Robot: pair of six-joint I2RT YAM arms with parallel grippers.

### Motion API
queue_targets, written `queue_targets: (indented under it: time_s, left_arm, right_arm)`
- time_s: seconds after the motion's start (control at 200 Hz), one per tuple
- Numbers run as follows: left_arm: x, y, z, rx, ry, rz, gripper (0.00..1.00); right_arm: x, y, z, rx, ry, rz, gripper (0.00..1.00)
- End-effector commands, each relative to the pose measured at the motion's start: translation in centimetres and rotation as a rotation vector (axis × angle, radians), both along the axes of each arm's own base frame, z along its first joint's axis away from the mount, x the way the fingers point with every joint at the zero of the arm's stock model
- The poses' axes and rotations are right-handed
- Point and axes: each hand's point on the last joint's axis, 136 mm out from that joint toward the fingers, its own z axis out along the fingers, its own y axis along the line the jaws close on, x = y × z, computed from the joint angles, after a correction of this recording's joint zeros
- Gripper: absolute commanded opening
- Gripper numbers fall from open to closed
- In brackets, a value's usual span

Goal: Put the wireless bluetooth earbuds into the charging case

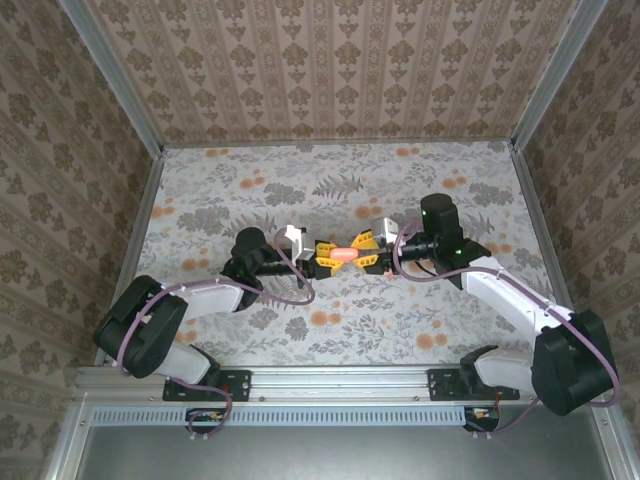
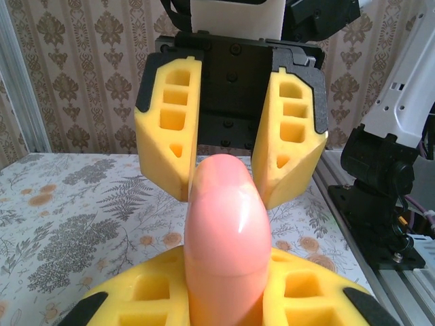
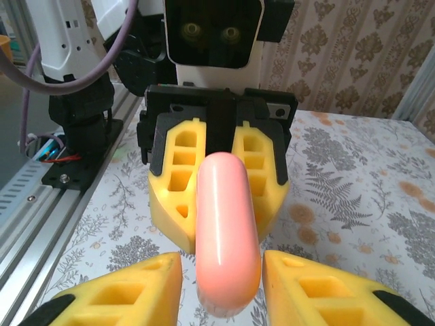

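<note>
— Above the table, both arms reach inward. The left gripper (image 1: 332, 257) and the right gripper (image 1: 359, 251) meet tip to tip around a salmon-pink, glossy, rounded plastic case (image 1: 343, 254).
— Left wrist?
— Its own yellow fingers (image 2: 146, 299) clamp the case (image 2: 224, 231); the right's stand apart, flanking the far tip.
— Right wrist?
— Between its own jaws, a gap shows beside the case (image 3: 228, 231), so they're parted.

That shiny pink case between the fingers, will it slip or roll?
The pink case looks glossy and smooth, so it could slip between the fingers of the left gripper. Its rounded ends suggest it may rock or roll if set down on edge. It shows no bending where clamped, so probably rigid.
</note>
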Motion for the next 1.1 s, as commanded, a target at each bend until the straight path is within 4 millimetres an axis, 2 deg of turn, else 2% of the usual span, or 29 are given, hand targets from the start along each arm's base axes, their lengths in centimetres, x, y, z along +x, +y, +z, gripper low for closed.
queue_targets:
  time_s: [0.0,0.375,0.62,0.85,1.005,1.095]
  left_arm:
    - [-0.4,0.1,1.7,-0.033,-0.057,-0.011,0.1]
    - [-0.3,0.1,1.9,-0.036,-0.055,-0.007,0.1]
    - [-0.3,0.2,2.0,-0.037,-0.054,-0.002,0.11]
    - [-0.1,0.2,2.0,-0.033,-0.051,0.013,0.15]
    - [0.2,0.2,1.9,-0.03,-0.047,0.031,0.22]
    - [0.6,0.3,1.8,-0.029,-0.047,0.06,0.39]
  right_arm:
    - [-0.7,0.6,1.1,0.031,0.003,0.071,0.36]
    - [-0.5,0.7,0.7,0.025,0.006,0.071,0.31]
    - [-0.4,0.7,0.6,0.021,-0.003,0.067,0.24]
    - [-0.5,0.7,0.6,0.016,-0.011,0.065,0.21]
    - [-0.4,0.6,0.5,0.013,-0.009,0.06,0.21]
    - [-0.4,0.6,0.5,0.012,-0.011,0.059,0.21]
